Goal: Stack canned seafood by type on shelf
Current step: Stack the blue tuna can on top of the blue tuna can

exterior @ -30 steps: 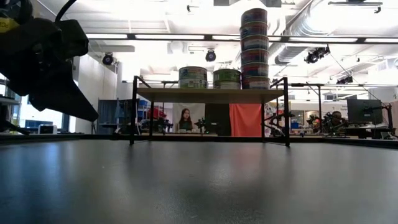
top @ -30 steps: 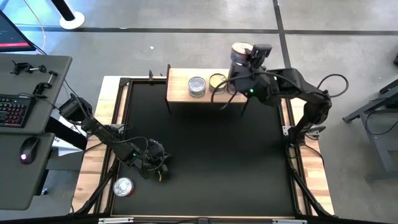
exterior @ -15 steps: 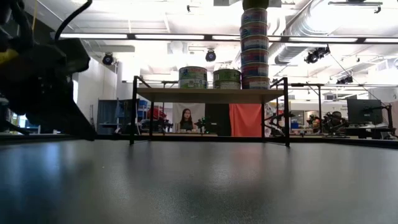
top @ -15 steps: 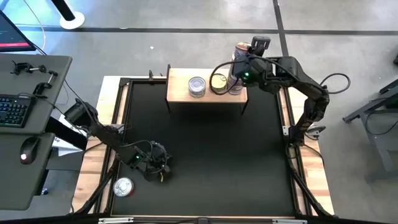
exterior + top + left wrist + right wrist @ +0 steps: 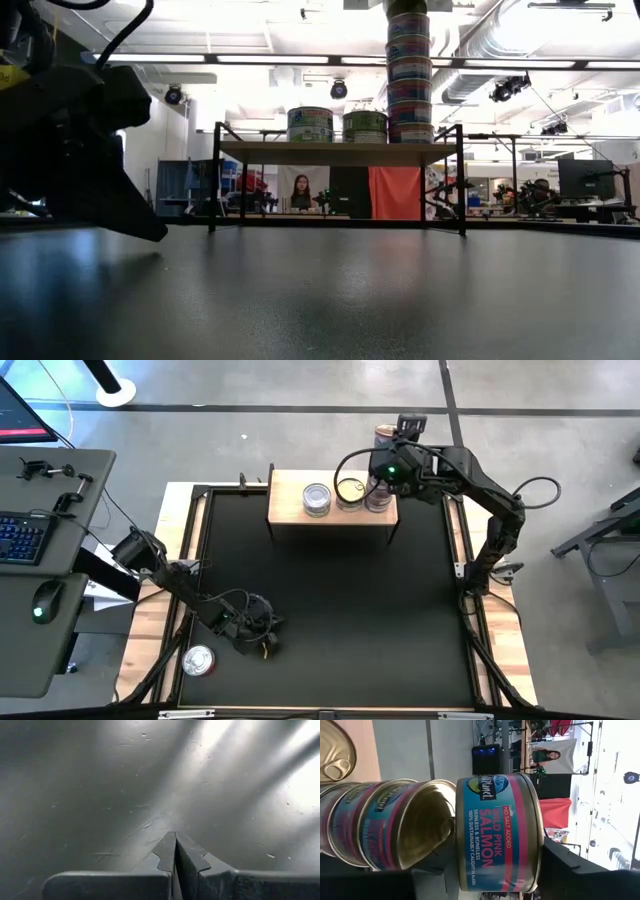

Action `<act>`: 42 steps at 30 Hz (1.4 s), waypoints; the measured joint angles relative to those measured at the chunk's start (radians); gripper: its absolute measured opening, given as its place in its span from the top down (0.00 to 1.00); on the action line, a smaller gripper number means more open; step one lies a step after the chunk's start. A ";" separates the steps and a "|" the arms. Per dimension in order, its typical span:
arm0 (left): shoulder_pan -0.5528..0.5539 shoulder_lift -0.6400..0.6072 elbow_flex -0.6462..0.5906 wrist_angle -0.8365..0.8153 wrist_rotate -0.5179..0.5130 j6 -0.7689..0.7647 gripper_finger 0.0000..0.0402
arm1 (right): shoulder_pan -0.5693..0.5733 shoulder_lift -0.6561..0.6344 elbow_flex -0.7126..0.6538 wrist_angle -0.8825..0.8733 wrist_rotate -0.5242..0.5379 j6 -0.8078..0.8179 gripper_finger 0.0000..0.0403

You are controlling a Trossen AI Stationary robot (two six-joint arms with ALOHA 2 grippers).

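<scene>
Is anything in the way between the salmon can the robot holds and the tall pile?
Nothing visible. The right gripper holds the salmon can right at the top of the tall pile on the shelf, with no other thing between.

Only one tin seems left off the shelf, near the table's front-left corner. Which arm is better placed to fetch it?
Left. Its gripper, shut and empty, hangs low beside the loose tin. The right gripper holds a salmon tin over the shelf.

Right end effector (image 5: pixel 381 452) hovers over the shelf's (image 5: pixel 290 500) right-end tin stack (image 5: pixel 379 496); left end effector (image 5: pixel 262 643) near table's (image 5: pixel 340 610) front-left.
</scene>
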 joint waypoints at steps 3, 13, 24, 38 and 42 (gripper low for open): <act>0.000 0.000 0.000 -0.003 0.001 0.001 1.00 | 0.000 0.000 0.000 -0.006 -0.027 -0.011 0.58; 0.000 0.000 0.000 0.013 0.001 -0.004 1.00 | 0.001 0.000 0.000 -0.022 -0.028 -0.017 0.56; 0.000 0.000 -0.001 0.049 0.001 0.003 1.00 | 0.024 0.000 0.000 -0.037 -0.063 0.065 0.28; 0.000 0.000 -0.001 0.048 0.037 0.003 1.00 | 0.029 0.000 0.002 -0.039 -0.092 0.154 0.27; 0.000 0.000 -0.001 0.048 0.039 0.003 1.00 | 0.019 -0.009 0.002 -0.041 -0.139 0.233 0.27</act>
